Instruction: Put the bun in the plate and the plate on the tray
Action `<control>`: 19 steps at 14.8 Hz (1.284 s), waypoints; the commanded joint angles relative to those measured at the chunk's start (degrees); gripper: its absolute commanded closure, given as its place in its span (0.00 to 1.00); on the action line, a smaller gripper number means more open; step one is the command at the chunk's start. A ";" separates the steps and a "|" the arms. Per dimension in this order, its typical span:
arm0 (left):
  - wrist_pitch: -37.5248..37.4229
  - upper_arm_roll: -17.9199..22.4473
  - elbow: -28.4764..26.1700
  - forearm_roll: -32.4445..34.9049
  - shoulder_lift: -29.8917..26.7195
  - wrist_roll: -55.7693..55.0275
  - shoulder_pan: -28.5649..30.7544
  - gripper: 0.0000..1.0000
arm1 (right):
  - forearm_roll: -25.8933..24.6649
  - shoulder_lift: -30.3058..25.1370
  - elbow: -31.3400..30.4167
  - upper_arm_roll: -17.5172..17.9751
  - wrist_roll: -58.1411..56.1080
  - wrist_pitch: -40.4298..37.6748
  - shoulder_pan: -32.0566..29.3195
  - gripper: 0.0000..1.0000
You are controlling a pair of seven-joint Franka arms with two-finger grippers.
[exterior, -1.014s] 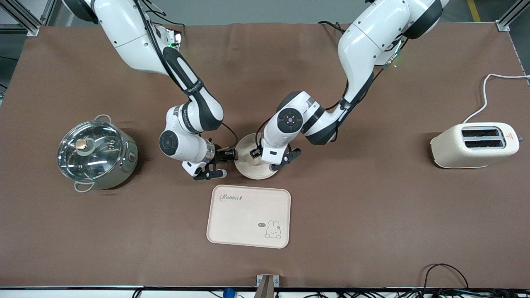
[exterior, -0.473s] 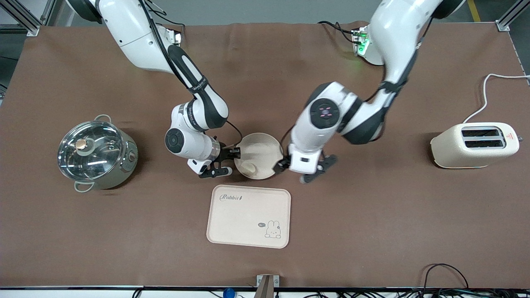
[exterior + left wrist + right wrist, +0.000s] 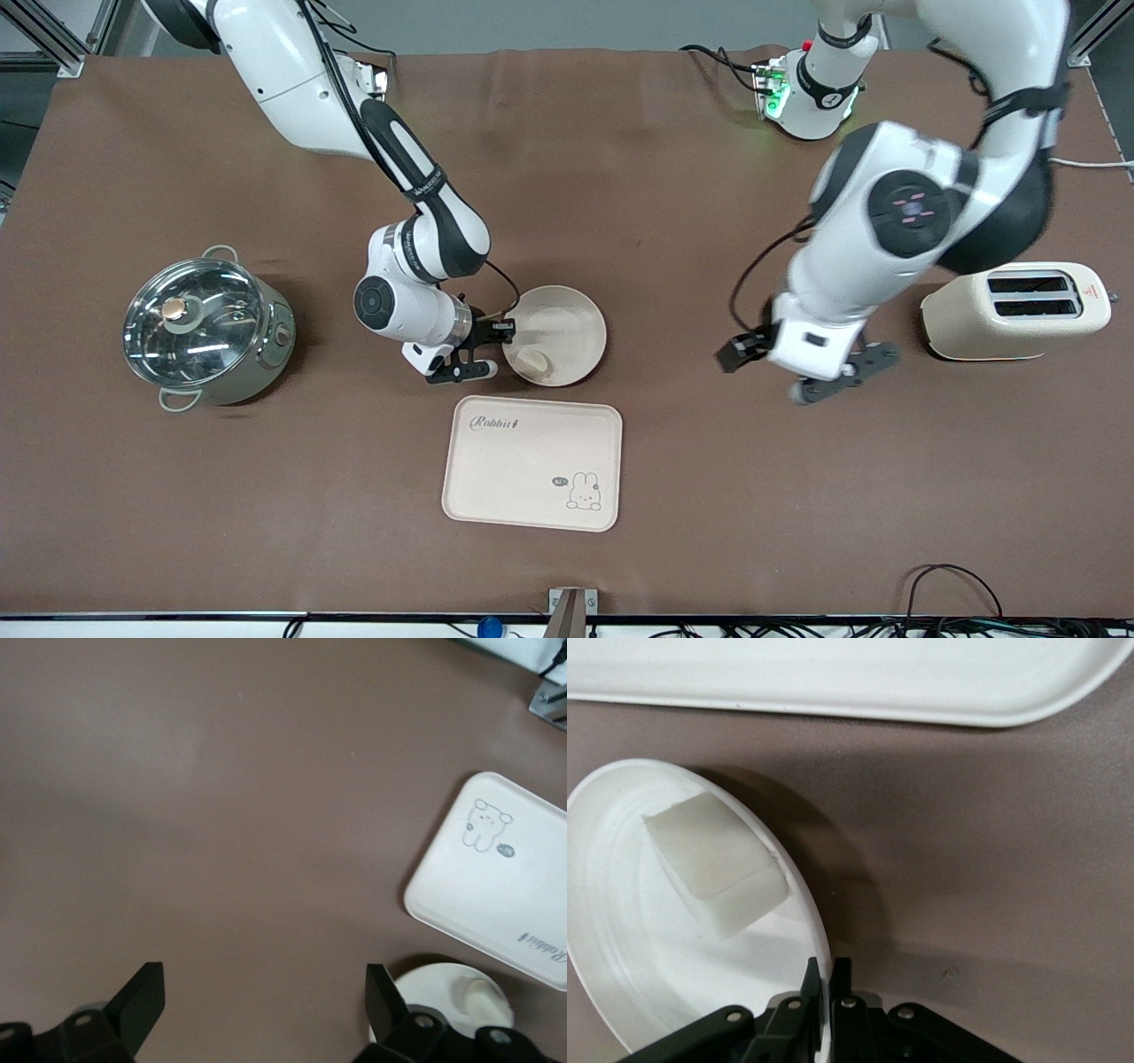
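The round cream plate (image 3: 567,323) lies on the table just farther from the front camera than the Rabbit tray (image 3: 532,462). The pale bun (image 3: 534,359) rests in the plate, near its tray-side rim. My right gripper (image 3: 498,341) is shut on the plate's rim at the right arm's end. In the right wrist view its fingers (image 3: 830,970) pinch the rim of the plate (image 3: 620,930), with the bun (image 3: 713,870) inside and the tray (image 3: 833,673) close by. My left gripper (image 3: 787,372) is open and empty, raised over bare table near the toaster. The left wrist view shows its gripper (image 3: 263,992), the tray (image 3: 496,877) and the plate (image 3: 434,988).
A cream toaster (image 3: 1014,310) with a white cord stands at the left arm's end. A steel pot with a glass lid (image 3: 208,328) stands at the right arm's end. Brown cloth covers the table (image 3: 797,514).
My left gripper has let go of the bun into the plate, then risen and swung away toward the toaster. My right gripper stays on the plate's rim.
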 commanded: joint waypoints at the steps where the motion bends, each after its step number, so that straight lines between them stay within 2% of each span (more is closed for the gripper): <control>1: -3.06 -0.16 -0.42 1.70 -5.74 10.78 5.26 0.00 | 1.19 -2.70 -1.36 -0.31 -0.58 -2.82 -0.15 1.00; 3: -6.91 -0.25 -0.33 1.62 -8.48 19.39 8.78 0.00 | 1.45 -3.25 0.13 -0.31 -0.40 -3.28 -0.41 1.00; 6: -12.89 -0.25 -0.51 1.00 -13.66 30.13 13.10 0.00 | 5.84 -2.63 3.29 -0.48 -1.01 -2.84 -2.08 1.00; 10: -18.25 -0.25 -0.77 -1.88 -18.23 41.13 17.06 0.00 | 5.84 2.10 9.26 -0.66 -0.23 -1.08 -3.22 1.00; 12: -19.85 0.80 -3.04 -4.09 -21.57 40.97 16.01 0.00 | 5.93 4.13 11.29 -0.66 0.39 1.45 -3.75 1.00; 15: -19.86 9.57 -10.06 -4.62 -27.80 41.59 7.43 0.00 | 6.02 9.04 16.55 -0.66 2.85 2.17 -4.71 1.00; 16: -19.86 10.99 -12.26 -4.62 -29.56 41.59 5.74 0.00 | 6.37 10.97 19.27 -0.66 4.07 2.17 -5.41 1.00; 19: -19.86 11.09 -14.48 -4.62 -31.34 41.59 5.55 0.00 | 6.90 16.43 27.54 -0.48 5.05 2.08 -7.18 1.00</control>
